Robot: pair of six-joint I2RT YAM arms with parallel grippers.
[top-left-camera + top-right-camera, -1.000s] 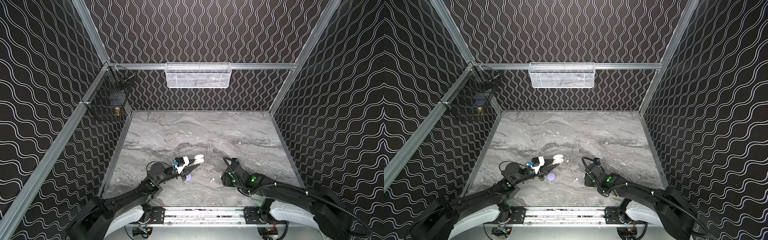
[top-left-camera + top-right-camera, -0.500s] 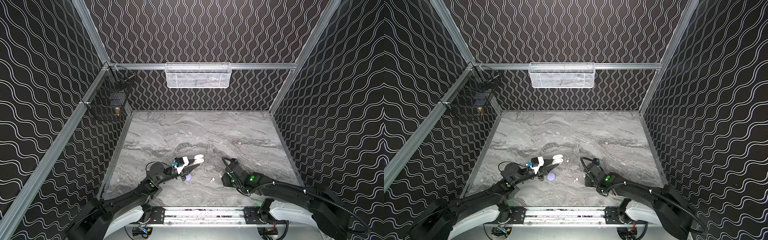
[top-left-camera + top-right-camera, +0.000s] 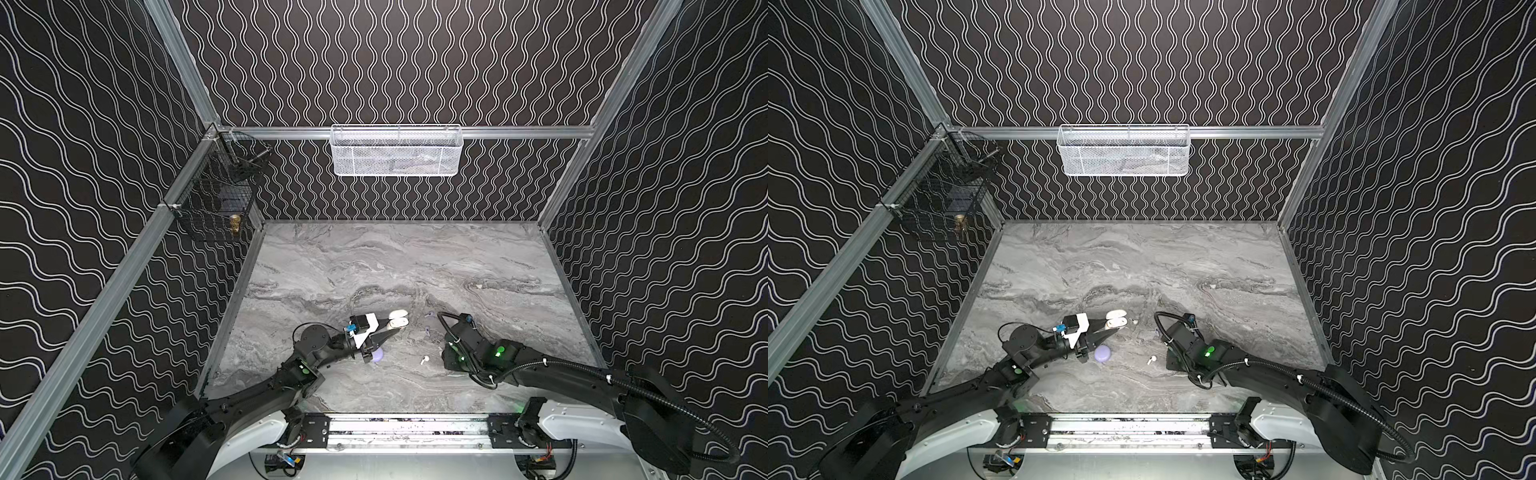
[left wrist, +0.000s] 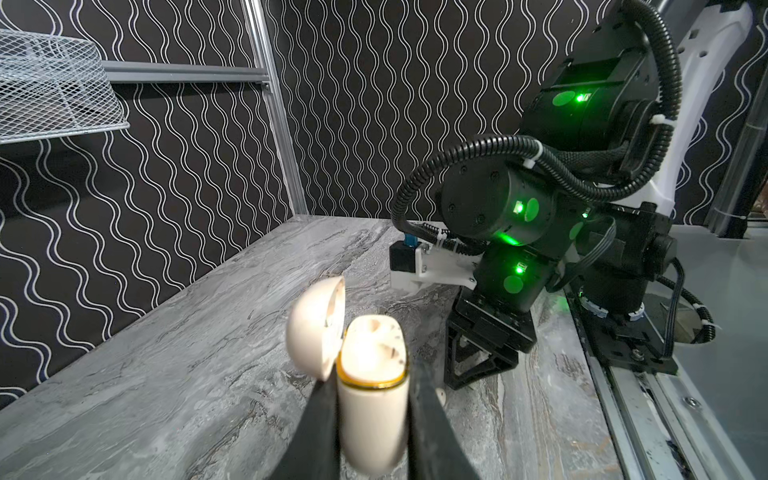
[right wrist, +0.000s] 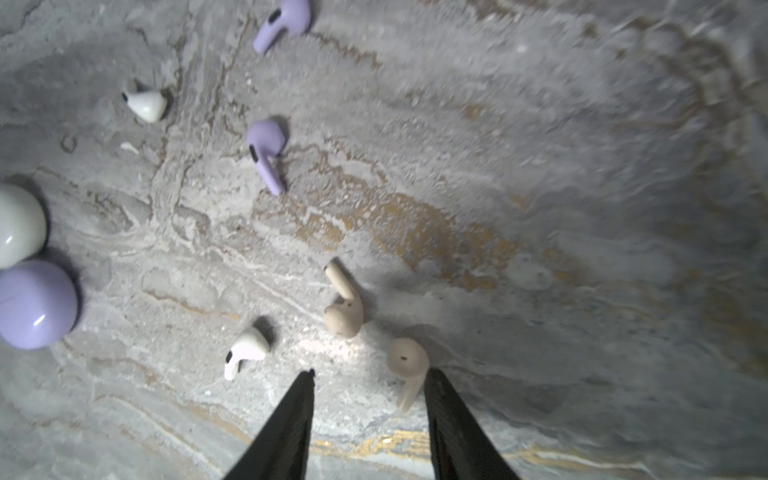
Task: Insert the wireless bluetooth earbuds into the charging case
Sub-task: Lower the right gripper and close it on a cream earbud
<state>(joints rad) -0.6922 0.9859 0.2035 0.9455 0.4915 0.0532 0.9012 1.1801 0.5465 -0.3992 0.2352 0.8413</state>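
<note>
Left gripper [image 4: 372,378] clamps the open cream case [image 4: 370,424]. Right gripper [image 5: 370,374], half-wide, straddles a cream earbud [image 5: 407,359]; a white earbud [image 5: 245,347] lies just beside.

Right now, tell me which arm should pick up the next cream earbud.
Right. The right gripper is open with a cream earbud lying between its jaws. The left gripper is shut on the open cream case, so it cannot grasp anything else.
</note>
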